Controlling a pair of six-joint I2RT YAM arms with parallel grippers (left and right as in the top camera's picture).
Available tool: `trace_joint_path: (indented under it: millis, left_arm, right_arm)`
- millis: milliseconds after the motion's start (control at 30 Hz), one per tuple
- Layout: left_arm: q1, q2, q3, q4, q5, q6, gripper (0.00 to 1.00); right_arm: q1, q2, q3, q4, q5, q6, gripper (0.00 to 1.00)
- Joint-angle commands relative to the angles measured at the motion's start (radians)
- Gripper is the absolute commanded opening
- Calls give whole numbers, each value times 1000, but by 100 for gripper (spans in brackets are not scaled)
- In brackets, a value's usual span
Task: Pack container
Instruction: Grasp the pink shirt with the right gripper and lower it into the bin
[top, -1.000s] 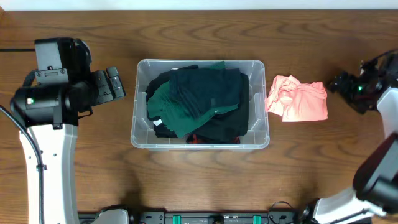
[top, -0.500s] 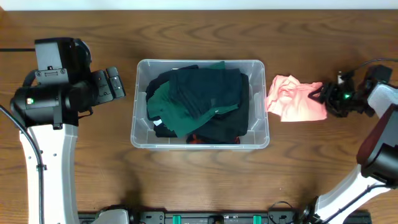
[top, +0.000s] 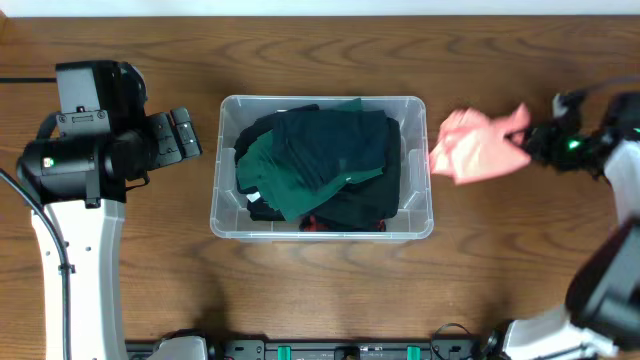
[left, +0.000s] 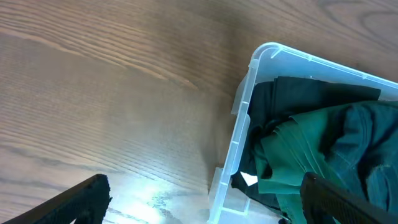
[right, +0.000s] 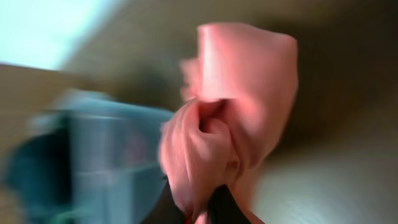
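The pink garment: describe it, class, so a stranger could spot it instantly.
Start at the clear container mid-table. Beside it, on the right arm's side, the right hand grips the pink garment. It alone is pink and outside; the dark and green clothes lie inside.

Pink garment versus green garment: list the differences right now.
The pink garment is outside the container, right of it; the green garment lies inside. The right gripper grips the pink garment; nothing holds the green garment. Both are crumpled cloth.
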Motion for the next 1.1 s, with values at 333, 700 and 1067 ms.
trace_joint_path:
  millis: [333,700,1067]
  left_arm:
    - [4,0,13,1,-5,-5,98]
    - [4,0,12,1,-5,-5,98]
    - [4,0,12,1,-5,-5,98]
  right_arm:
    - [326,-350,14,477,-280,587,1]
    - [831,-256,13,442,201,682,1]
    - [978,13,11,87,741,614,1]
